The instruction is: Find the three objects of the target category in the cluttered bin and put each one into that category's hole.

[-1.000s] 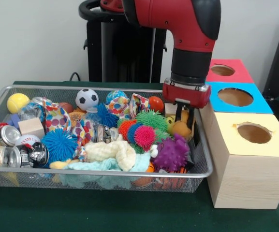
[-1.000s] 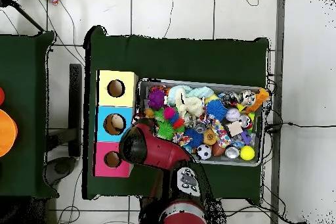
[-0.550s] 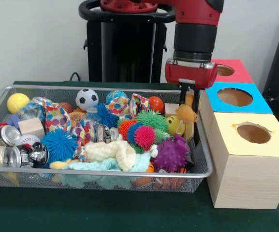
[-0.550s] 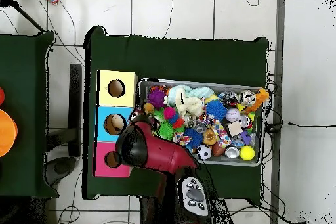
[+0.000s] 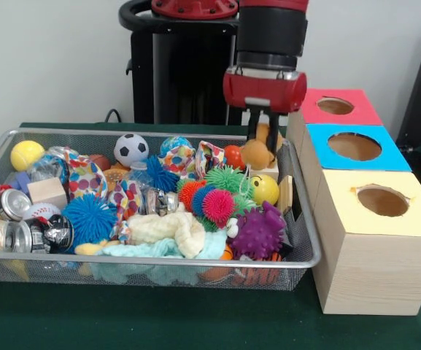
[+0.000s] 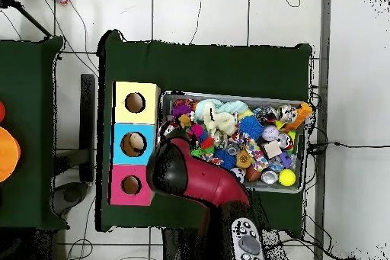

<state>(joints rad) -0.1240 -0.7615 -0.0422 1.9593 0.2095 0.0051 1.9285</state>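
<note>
My gripper (image 5: 260, 140) hangs above the back right corner of the wire bin (image 5: 159, 260), shut on an orange-brown plush toy (image 5: 255, 154) that dangles clear of the clutter. To its right stand three boxes with round holes: red (image 5: 335, 106), blue (image 5: 354, 146) and yellow-topped wood (image 5: 383, 200). Seen from overhead, the red arm (image 6: 183, 174) hides the gripper and part of the toy beside the blue box (image 6: 134, 144) and the bin's left end.
The bin holds a purple spiky ball (image 5: 258, 231), a yellow smiley ball (image 5: 264, 189), a pink spiky ball (image 5: 217, 205), a soccer ball (image 5: 130, 149), cans (image 5: 9, 204), a wooden block (image 5: 47, 191) and cloth pieces. The boxes stand against the bin's right wall.
The gripper has lifted the plush toy out of the bin's right end, then moved left and toward the bin's back with it.
</note>
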